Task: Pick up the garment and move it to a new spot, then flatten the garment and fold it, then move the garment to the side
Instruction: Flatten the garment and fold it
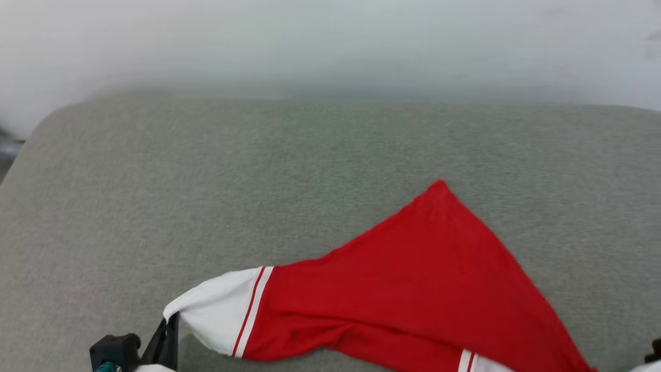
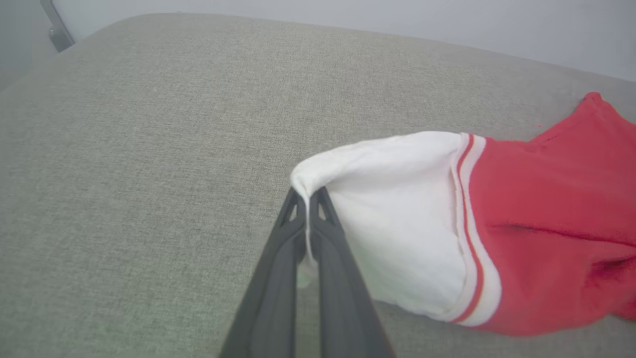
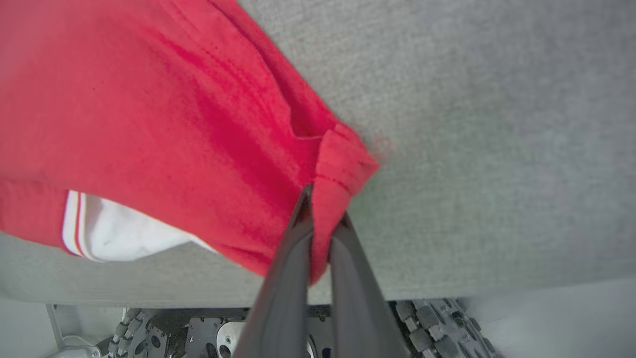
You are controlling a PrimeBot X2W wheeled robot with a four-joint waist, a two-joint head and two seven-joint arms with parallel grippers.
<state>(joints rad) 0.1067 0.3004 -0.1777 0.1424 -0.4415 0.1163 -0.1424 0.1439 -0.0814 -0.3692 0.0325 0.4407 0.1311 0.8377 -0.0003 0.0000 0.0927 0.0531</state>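
Left gripper (image 2: 308,195) clamped on the white sleeve end (image 2: 397,223), right gripper (image 3: 322,211) clamped on a red hem corner (image 3: 343,164), the garment (image 1: 413,279) sags between them over the grey cushion (image 1: 206,181) near edge, a two-point hold likely meant to carry it spread, not bunched.

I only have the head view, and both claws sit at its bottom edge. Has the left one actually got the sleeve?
Observer: Yes; the left claw is shut on the edge of the white sleeve end, fabric pinched between its fingers.
Operator: And the right?
Observer: The right claw is shut on a red hemmed corner of the garment.
Operator: How near is the surface's front edge?
Observer: Close; the edge of the grey surface crosses under that claw's fingers, with a knobby wheel showing beyond it.
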